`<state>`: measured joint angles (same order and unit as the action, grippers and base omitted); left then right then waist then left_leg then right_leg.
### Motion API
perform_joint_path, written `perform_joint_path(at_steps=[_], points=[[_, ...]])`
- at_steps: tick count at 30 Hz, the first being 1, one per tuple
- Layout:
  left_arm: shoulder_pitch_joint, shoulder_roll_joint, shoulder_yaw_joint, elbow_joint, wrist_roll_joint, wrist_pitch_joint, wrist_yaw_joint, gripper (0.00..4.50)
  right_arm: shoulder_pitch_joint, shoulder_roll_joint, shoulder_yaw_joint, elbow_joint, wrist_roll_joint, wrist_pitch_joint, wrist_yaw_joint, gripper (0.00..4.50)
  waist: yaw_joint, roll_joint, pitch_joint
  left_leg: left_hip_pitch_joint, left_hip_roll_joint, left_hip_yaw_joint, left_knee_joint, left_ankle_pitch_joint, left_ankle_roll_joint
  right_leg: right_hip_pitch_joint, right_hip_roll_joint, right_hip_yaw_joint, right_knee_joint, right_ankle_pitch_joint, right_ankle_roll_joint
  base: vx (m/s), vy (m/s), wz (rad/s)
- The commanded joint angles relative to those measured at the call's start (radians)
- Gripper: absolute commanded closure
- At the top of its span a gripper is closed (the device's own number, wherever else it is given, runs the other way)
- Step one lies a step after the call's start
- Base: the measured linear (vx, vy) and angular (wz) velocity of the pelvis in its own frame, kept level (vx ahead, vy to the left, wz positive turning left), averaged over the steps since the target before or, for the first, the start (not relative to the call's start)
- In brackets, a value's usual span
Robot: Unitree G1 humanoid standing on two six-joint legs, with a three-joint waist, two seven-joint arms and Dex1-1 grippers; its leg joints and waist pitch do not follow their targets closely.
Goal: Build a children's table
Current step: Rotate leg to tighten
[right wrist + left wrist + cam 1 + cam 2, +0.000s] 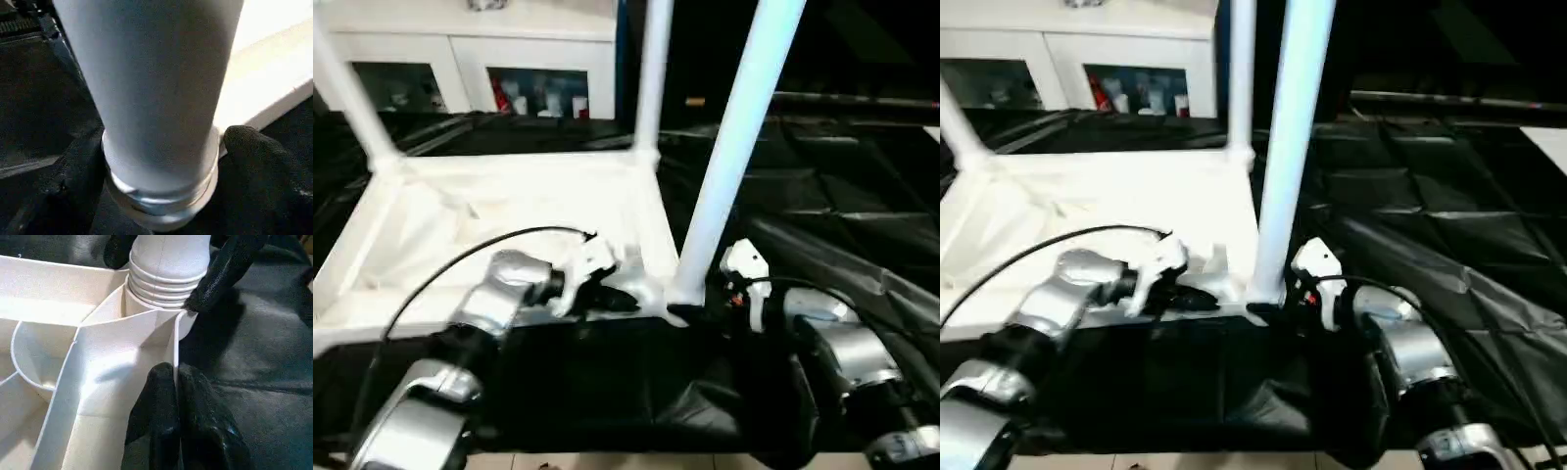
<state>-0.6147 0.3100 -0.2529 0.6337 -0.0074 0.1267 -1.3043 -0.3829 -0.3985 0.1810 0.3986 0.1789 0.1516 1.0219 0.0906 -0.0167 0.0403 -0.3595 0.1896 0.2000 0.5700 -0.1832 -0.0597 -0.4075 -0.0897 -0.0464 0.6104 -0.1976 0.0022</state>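
While left gripper (178,396) pins tabletop (509,211), right gripper (161,161) brackets leg (734,147)

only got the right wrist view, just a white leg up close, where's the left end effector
Observer: The left end effector is shut at the tabletop rim, right beside that leg's socket.
Operator: any other legs in
Observer: Yes, a far left leg and a far right leg stand upright in their corners.
Operator: is mine fully seated
Observer: The left wrist view shows threads above the socket, so seemingly not.
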Motion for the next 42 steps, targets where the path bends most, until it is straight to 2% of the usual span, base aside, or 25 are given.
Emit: perform_joint_path(at_steps=[1, 3, 5, 6, 10, 11, 15, 16, 23, 26, 27, 29, 30, 32, 34, 35, 36, 37, 39, 42], points=[[0.026, -0.018, 0.019, -0.026, -0.093, 0.010, -0.049, 4.50, 0.004, -0.013, -0.005, -0.020, 0.009, 0.008, 0.010, 0.57, 0.002, -0.017, -0.049, 0.003, 0.043, -0.014, -0.057, -0.194, 0.074, 0.050, -0.055, 0.037, -0.074, -0.173, -0.239, 0.000, 0.000, 0.00], [0.035, -0.014, 0.018, -0.039, -0.090, 0.015, -0.051, 4.50, 0.002, -0.010, -0.004, -0.018, 0.009, 0.008, 0.023, 0.57, 0.001, -0.018, -0.049, 0.002, 0.042, -0.015, -0.058, -0.191, 0.067, 0.051, -0.055, 0.038, -0.076, -0.191, -0.226, 0.000, 0.000, 0.00], [0.040, -0.013, 0.019, -0.049, -0.091, 0.025, -0.050, 4.50, 0.002, -0.007, -0.005, -0.020, 0.016, 0.018, 0.034, 0.57, 0.000, -0.018, -0.050, 0.002, 0.041, -0.015, -0.057, -0.177, 0.068, 0.051, -0.054, 0.038, -0.073, -0.172, -0.224, 0.000, 0.000, 0.00], [0.042, -0.012, 0.020, -0.053, -0.092, 0.029, -0.050, 4.50, 0.003, -0.006, -0.005, -0.021, 0.019, 0.021, 0.037, 0.83, 0.000, -0.019, -0.051, 0.001, 0.040, -0.015, -0.056, -0.164, 0.072, 0.052, -0.053, 0.038, -0.071, -0.155, -0.226, 0.000, 0.000, 0.00], [0.046, -0.011, 0.023, -0.062, -0.092, 0.038, -0.053, 4.50, 0.004, -0.002, -0.007, -0.019, 0.033, 0.028, 0.049, 0.96, 0.000, -0.018, -0.052, 0.000, 0.039, -0.014, -0.053, -0.142, 0.084, 0.054, -0.053, 0.037, -0.067, -0.112, -0.237, 0.000, 0.000, 0.00], [0.047, -0.010, 0.025, -0.063, -0.091, 0.039, -0.052, 4.50, 0.005, -0.001, -0.007, -0.014, 0.035, 0.025, 0.052, 1.21, 0.000, -0.018, -0.052, 0.001, 0.040, -0.014, -0.053, -0.147, 0.084, 0.053, -0.053, 0.037, -0.068, -0.124, -0.238, 0.000, 0.000, 0.00], [0.050, -0.008, 0.024, -0.071, -0.091, 0.045, -0.049, 4.50, 0.005, 0.001, -0.008, -0.001, 0.036, 0.019, 0.062, 1.39, 0.000, -0.019, -0.053, 0.001, 0.040, -0.014, -0.053, -0.147, 0.082, 0.054, -0.053, 0.037, -0.068, -0.129, -0.236, 0.000, 0.000, 0.00], [0.051, -0.008, 0.024, -0.074, -0.091, 0.048, -0.047, 4.50, 0.007, 0.002, -0.007, 0.010, 0.035, 0.011, 0.067, 1.58, 0.000, -0.019, -0.053, 0.002, 0.039, -0.014, -0.052, -0.144, 0.083, 0.054, -0.052, 0.037, -0.067, -0.125, -0.237, 0.000, 0.000, 0.00], [0.053, -0.011, 0.024, -0.067, -0.074, 0.041, -0.013, 4.50, 0.012, 0.023, -0.018, 0.051, 0.031, -0.014, 0.041, 1.75, -0.001, -0.020, -0.054, 0.001, 0.038, -0.013, -0.050, -0.135, 0.090, 0.054, -0.052, 0.036, -0.065, -0.105, -0.246, 0.000, 0.000, 0.00], [0.038, -0.026, 0.027, -0.026, -0.038, 0.015, 0.066, 4.50, 0.002, 0.066, -0.047, 0.109, 0.000, -0.047, -0.090, 1.75, -0.005, -0.020, -0.053, 0.001, 0.037, -0.015, -0.052, -0.154, 0.076, 0.053, -0.054, 0.036, -0.070, -0.147, -0.236, 0.000, 0.000, 0.00], [0.019, -0.047, 0.028, 0.021, -0.003, 0.006, 0.154, 4.50, -0.013, 0.108, -0.076, 0.173, -0.029, -0.068, -0.235, 1.75, -0.008, -0.021, -0.052, 0.002, 0.037, -0.015, -0.054, -0.164, 0.065, 0.051, -0.054, 0.036, -0.074, -0.174, -0.227, 0.000, 0.000, 0.00], [0.008, -0.059, 0.030, 0.046, 0.013, -0.005, 0.201, 4.50, -0.020, 0.129, -0.090, 0.202, -0.037, -0.077, -0.300, 1.75, -0.013, -0.019, -0.049, 0.004, 0.036, -0.016, -0.057, -0.185, 0.045, 0.048, -0.054, 0.036, -0.078, -0.215, -0.219, 0.000, 0.000, 0.00], [-0.005, -0.077, 0.033, 0.072, 0.024, -0.010, 0.248, 4.50, -0.026, 0.155, -0.106, 0.220, -0.040, -0.073, -0.368, 1.76, -0.017, -0.019, -0.049, 0.007, 0.036, -0.019, -0.060, -0.209, 0.023, 0.048, -0.055, 0.035, -0.084, -0.274, -0.197, 0.000, 0.000, 0.00], [-0.026, -0.108, 0.035, 0.112, 0.041, -0.010, 0.322, 4.50, -0.032, 0.203, -0.129, 0.233, -0.049, -0.054, -0.490, 1.76, -0.022, -0.018, -0.044, 0.009, 0.035, -0.019, -0.064, -0.235, 0.016, 0.043, -0.052, 0.038, -0.090, -0.304, -0.183, 0.000, 0.000, 0.00], [-0.057, -0.160, 0.023, 0.158, 0.070, -0.002, 0.428, 4.50, -0.046, 0.278, -0.153, 0.238, -0.076, -0.033, -0.669, 1.76, -0.024, -0.018, -0.045, 0.011, 0.035, -0.021, -0.067, -0.258, 0.004, 0.042, -0.054, 0.038, -0.093, -0.346, -0.164, 0.000, 0.000, 0.00], [-0.069, -0.182, 0.021, 0.178, 0.080, 0.001, 0.468, 4.50, -0.054, 0.305, -0.158, 0.247, -0.081, -0.031, -0.723, 1.76, -0.024, -0.013, -0.046, 0.012, 0.035, -0.023, -0.067, -0.259, -0.003, 0.041, -0.054, 0.039, -0.092, -0.342, -0.163, 0.000, 0.000, 0.00], [-0.079, -0.202, 0.012, 0.192, 0.092, 0.002, 0.494, 4.50, -0.062, 0.332, -0.160, 0.254, -0.087, -0.026, -0.769, 1.76, -0.027, -0.016, -0.046, 0.013, 0.034, -0.024, -0.069, -0.272, -0.010, 0.041, -0.053, 0.038, -0.094, -0.345, -0.157, 0.000, 0.000, 0.00], [-0.079, -0.202, 0.012, 0.192, 0.092, 0.002, 0.494, 4.50, -0.062, 0.332, -0.160, 0.254, -0.087, -0.026, -0.769, 1.76, -0.024, -0.018, -0.048, 0.014, 0.035, -0.023, -0.068, -0.265, -0.005, 0.041, -0.055, 0.039, -0.094, -0.326, -0.158, 0.000, 0.000, 0.00], [-0.094, -0.243, -0.007, 0.220, 0.118, -0.007, 0.544, 4.50, -0.072, 0.383, -0.144, 0.263, -0.110, -0.046, -0.833, 1.76, -0.024, -0.015, -0.047, 0.014, 0.035, -0.022, -0.068, -0.272, 0.000, 0.038, -0.053, 0.040, -0.095, -0.311, -0.160, 0.000, 0.000, 0.00], [-0.090, -0.259, -0.032, 0.218, 0.131, -0.020, 0.530, 4.50, -0.075, 0.400, -0.104, 0.253, -0.127, -0.067, -0.801, 1.76, -0.022, -0.017, -0.046, 0.009, 0.034, -0.023, -0.070, -0.280, 0.011, 0.042, -0.055, 0.040, -0.096, -0.316, -0.150, 0.000, 0.000, 0.00]])
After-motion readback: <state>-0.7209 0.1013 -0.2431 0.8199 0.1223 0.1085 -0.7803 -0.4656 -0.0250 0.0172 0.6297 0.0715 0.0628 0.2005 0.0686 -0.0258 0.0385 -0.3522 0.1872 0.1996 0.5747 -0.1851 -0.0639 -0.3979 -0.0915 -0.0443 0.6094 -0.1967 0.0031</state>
